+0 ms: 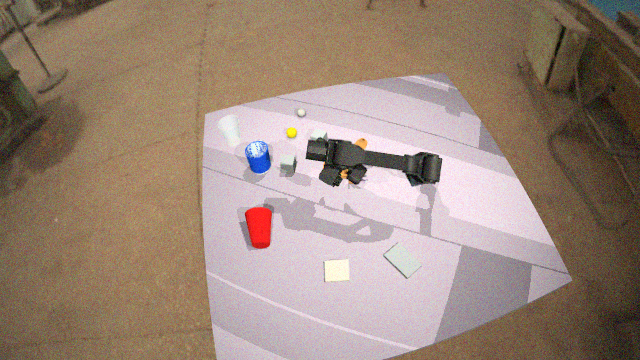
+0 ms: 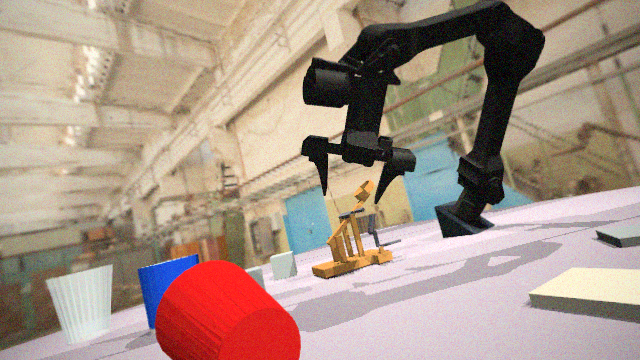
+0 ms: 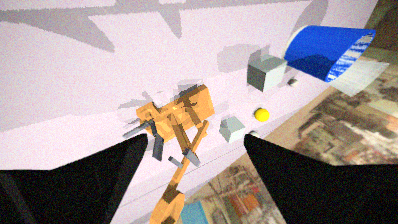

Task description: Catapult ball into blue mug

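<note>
The orange catapult [image 1: 361, 144] [image 2: 350, 262] [image 3: 205, 100] stands on the table, largely covered by the arm in the top view. Its throwing arm is swung up, and its spoon [image 2: 364, 191] [image 3: 169, 207] shows no ball. My gripper [image 1: 344, 175] [image 2: 350, 198] [image 3: 197, 138] is wide open and empty, pointing down above the catapult. The blue mug [image 1: 259, 161] [image 2: 165, 272] [image 3: 320, 52] stands upright beyond the catapult's front end. Its opening shows a speckled white and blue inside, with no ball that I can make out. I cannot see a ball loaded anywhere.
Grey blocks [image 1: 287, 164] [image 3: 231, 129] stand between catapult and mug. A yellow ball [image 1: 291, 133] [image 3: 262, 115] and a pale ball [image 1: 301, 113] lie behind. A white cup [image 1: 230, 129] [image 2: 85, 300], red cup [image 1: 259, 227] [image 2: 220, 310], cream pad [image 1: 336, 270] and grey slab [image 1: 402, 260] stand around.
</note>
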Robot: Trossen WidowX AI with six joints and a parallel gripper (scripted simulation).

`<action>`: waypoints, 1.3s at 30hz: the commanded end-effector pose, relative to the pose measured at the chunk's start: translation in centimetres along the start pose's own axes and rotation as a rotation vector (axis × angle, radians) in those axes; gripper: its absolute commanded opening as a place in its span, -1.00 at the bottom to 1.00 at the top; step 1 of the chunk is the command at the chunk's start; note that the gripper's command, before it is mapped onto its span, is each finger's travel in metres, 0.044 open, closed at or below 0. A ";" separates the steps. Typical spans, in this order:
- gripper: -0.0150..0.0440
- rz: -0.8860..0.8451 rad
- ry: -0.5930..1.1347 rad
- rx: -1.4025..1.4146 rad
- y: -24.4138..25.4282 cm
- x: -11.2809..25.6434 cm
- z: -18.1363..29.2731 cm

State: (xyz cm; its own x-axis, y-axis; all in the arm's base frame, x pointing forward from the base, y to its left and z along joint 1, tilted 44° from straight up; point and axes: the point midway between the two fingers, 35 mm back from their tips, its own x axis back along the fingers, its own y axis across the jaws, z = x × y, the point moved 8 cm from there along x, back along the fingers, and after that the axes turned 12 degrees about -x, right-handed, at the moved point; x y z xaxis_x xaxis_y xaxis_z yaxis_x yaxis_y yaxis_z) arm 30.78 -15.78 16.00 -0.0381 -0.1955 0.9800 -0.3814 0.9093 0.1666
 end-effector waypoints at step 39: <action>1.00 -0.259 -0.746 -1.147 -19.9 -0.8 3.2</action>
State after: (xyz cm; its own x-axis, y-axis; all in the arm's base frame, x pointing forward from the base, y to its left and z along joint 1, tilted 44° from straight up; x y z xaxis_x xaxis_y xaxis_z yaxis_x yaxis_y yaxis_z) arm 35.64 -32.95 12.20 -0.6512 -0.2275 0.7240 0.4677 0.6310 0.6189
